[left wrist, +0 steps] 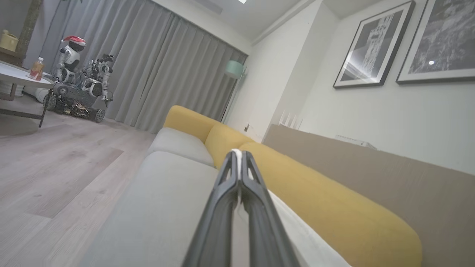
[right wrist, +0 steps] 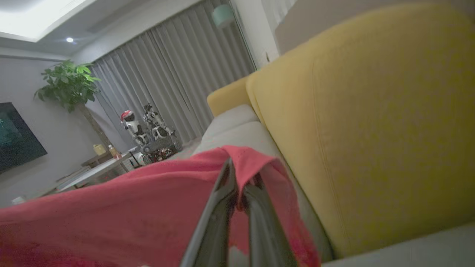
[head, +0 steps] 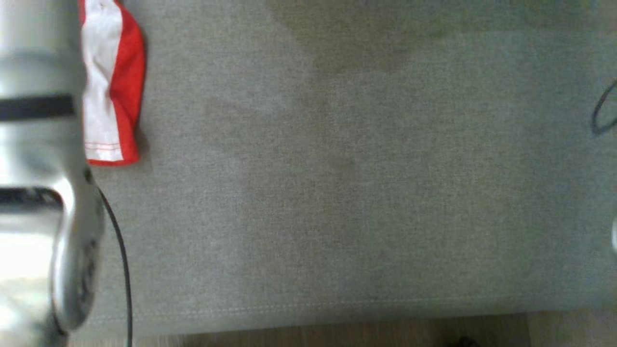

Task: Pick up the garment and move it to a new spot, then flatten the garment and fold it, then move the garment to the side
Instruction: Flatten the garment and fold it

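Garment (head: 125,82): red and white cloth, held at two spots. It is over the sofa seat, right beside the left arm. I cannot tell if it touches the seat.
Left jaws: shut tight on a thin white bit of the garment.
Right jaws: shut tight on a red fold of the garment. The red cloth spreads out low in the right wrist view.
Left arm (head: 38,144): pale and shiny, down the left side of the head view. A black cable (head: 120,250) hangs by it.
Sofa seat (head: 337,193): gray and flat, under the arms.
Back cushions (left wrist: 315,193): yellow, just behind the seat.
Floor (left wrist: 55,167): brown wood, in front of the sofa.
Table (left wrist: 15,76): white, far off on the floor, with an orange bottle (left wrist: 36,68) on top.
Small robots (left wrist: 79,85): past the table, near the curtains. One wears a red hat.
Curtains (left wrist: 156,66): gray and long, at the far end of the room.
Plant (right wrist: 68,83): green and leafy, beside the curtains.
Pictures (left wrist: 371,48): two, black and white, in dark frames on the wall above the sofa.
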Robot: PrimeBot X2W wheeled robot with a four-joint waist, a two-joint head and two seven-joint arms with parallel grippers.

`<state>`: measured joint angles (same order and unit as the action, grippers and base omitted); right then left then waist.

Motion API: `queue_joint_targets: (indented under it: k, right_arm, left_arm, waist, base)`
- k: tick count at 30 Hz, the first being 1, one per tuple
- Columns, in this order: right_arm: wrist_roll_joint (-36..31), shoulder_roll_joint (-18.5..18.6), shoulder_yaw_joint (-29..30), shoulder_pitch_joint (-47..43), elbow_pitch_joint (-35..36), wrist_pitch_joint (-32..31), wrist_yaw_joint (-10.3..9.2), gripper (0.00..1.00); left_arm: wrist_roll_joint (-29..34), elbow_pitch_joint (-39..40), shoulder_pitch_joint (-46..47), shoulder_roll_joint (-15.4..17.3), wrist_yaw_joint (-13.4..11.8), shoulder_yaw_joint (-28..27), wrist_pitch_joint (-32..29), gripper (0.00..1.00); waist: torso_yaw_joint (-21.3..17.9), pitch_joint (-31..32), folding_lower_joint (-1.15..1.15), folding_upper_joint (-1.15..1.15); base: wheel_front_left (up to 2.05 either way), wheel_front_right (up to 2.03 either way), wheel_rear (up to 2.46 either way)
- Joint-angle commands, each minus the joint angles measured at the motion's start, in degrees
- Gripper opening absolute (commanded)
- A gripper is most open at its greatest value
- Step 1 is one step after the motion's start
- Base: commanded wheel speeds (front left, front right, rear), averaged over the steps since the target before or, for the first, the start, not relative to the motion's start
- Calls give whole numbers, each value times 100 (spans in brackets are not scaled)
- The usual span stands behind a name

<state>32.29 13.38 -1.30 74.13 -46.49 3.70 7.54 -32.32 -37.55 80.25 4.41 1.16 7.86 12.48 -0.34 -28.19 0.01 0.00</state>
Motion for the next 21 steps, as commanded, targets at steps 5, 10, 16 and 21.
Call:
queue_joint_targets:
  k: [5, 10, 16, 21]
  right_arm:
    - [567, 121, -649, -944, -143, -258, -5, 0]
    - [980, 254, -1363, -1791, -197, -757, -5, 0]
    - [1057, 579, -2226, -2541, -141, -1080, -5, 0]
    - [955, 957, -3039, -3135, -184, -1238, -5, 0]
  left_arm:
    - [316, -3, -1172, 385, 257, 346, 120, 0]
    - [339, -83, -2430, 609, 405, 540, 123, 0]
    - [392, -70, -3611, 922, 519, 856, -72, 0]
    - [487, 42, -4592, 1285, 592, 1302, -363, 0]
  waist:
    - [49, 427, -1, 0]
    - [47, 890, -1, 0]
    - [59, 1343, -1, 0]
    - [103, 1742, -1, 0]
  base:
    - [0, 0, 0]
    - [0, 0, 0]
    - [0, 0, 0]
    - [0, 0, 0]
